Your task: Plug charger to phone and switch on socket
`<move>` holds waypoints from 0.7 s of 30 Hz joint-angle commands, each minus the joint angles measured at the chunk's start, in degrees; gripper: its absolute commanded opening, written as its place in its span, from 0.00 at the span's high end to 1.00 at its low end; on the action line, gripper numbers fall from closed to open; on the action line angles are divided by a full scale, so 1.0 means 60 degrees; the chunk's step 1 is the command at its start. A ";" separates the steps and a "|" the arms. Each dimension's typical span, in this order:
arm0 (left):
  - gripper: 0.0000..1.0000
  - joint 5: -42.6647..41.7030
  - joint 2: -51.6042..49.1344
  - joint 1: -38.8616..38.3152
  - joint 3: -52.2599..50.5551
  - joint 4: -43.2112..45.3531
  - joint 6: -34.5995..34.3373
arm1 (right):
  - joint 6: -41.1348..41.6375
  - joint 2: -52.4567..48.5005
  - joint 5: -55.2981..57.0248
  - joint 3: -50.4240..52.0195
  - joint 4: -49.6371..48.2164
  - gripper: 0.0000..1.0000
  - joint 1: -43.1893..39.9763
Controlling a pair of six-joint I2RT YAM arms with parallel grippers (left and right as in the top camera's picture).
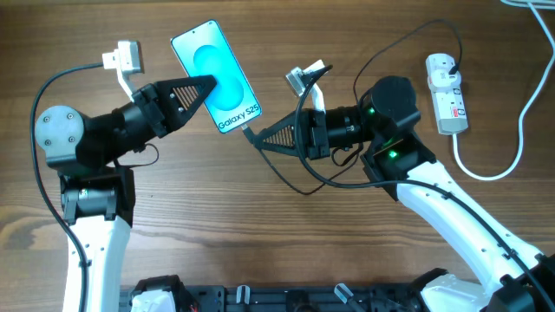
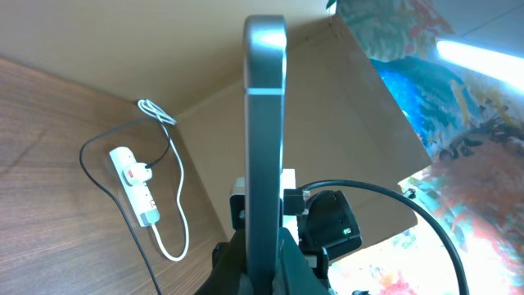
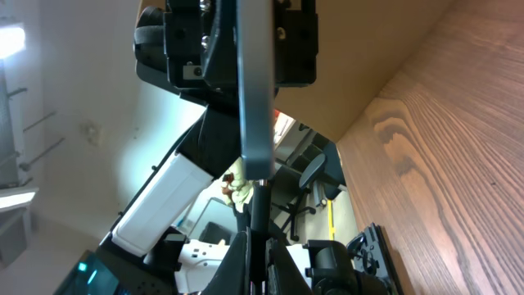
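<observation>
A wood-grain table (image 1: 260, 260) fills the overhead view, with cardboard and bright cloth behind it in the left wrist view. Near the middle of the far edge, the left gripper (image 1: 206, 89) is clamped across the phone (image 1: 217, 74), holding it off the wood with its turquoise screen facing up. The right gripper (image 1: 260, 139) is pinched narrow on the charger (image 1: 250, 133), whose plug tip meets the phone's lower end. In the right wrist view the tip lines up with the phone's thin edge, but I cannot tell whether it is fully seated. The socket (image 1: 447, 94) lies by the far right corner, well apart from both grippers, its switch untouched and its white lead (image 1: 520, 130) trailing toward the right edge. The main risk is a slightly off-axis push: the tip would jam at the port or skid along the edge, and the phone could twist in the left gripper. The slack black cable looped under the right arm might also snag when that arm reaches for the switch, dragging the plug back out.
</observation>
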State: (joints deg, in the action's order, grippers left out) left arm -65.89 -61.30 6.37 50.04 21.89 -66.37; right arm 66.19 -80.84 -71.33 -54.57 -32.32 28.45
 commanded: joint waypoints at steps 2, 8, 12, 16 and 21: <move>0.96 0.0062 0.0062 -0.0025 0.0124 0.0066 -0.0026 | -0.0040 -0.0102 0.0171 -0.0025 -0.0004 0.96 -0.0033; 0.96 0.0062 0.0062 -0.0025 0.0124 0.0066 -0.0026 | -0.0266 -0.0102 0.0124 -0.0025 -0.0011 0.96 -0.0033; 0.96 0.0062 0.0062 -0.0025 0.0124 0.0066 -0.0022 | -0.0262 -0.0102 0.0127 -0.0025 -0.0033 0.96 -0.0033; 0.96 0.0062 0.0062 -0.0025 0.0124 0.0066 -0.0022 | -0.0280 -0.0102 0.0135 -0.0025 -0.0040 0.96 -0.0033; 0.96 0.0062 0.0062 -0.0025 0.0124 0.0066 -0.0022 | -0.0251 -0.0102 0.0131 -0.0025 -0.0288 0.96 -0.0033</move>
State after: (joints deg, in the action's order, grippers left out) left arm -65.89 -61.30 6.37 50.04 21.89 -66.37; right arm 65.71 -80.86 -71.31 -54.57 -32.73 28.45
